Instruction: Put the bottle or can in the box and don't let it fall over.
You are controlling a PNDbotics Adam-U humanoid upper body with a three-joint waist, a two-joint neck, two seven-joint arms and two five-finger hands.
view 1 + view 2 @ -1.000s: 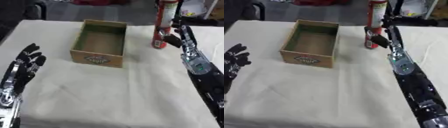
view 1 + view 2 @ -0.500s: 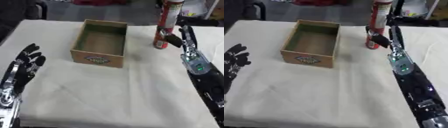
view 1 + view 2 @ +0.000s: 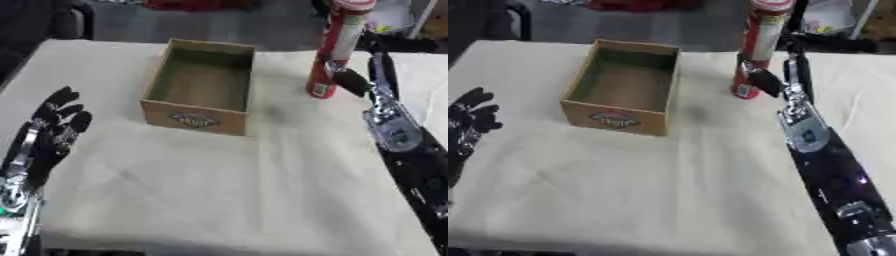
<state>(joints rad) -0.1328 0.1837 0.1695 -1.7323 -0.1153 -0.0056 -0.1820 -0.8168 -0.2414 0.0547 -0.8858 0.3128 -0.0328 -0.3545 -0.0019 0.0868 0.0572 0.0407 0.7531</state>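
Observation:
A tall red can [image 3: 336, 47] with a pale label leans to the right at the far right of the cloth-covered table [image 3: 219, 190]. My right hand [image 3: 354, 81] is at its lower part, thumb across the front and fingers rising behind its right side, but the can is not gripped between them. The open cardboard box [image 3: 199, 87], empty inside, sits to the can's left with a gap between them. My left hand [image 3: 54, 131] rests open at the lower left, fingers up, away from both.
My right forearm [image 3: 824, 165] runs down the right side of the table. Dark chairs and clutter stand beyond the far edge. Bare cloth stretches in front of the box.

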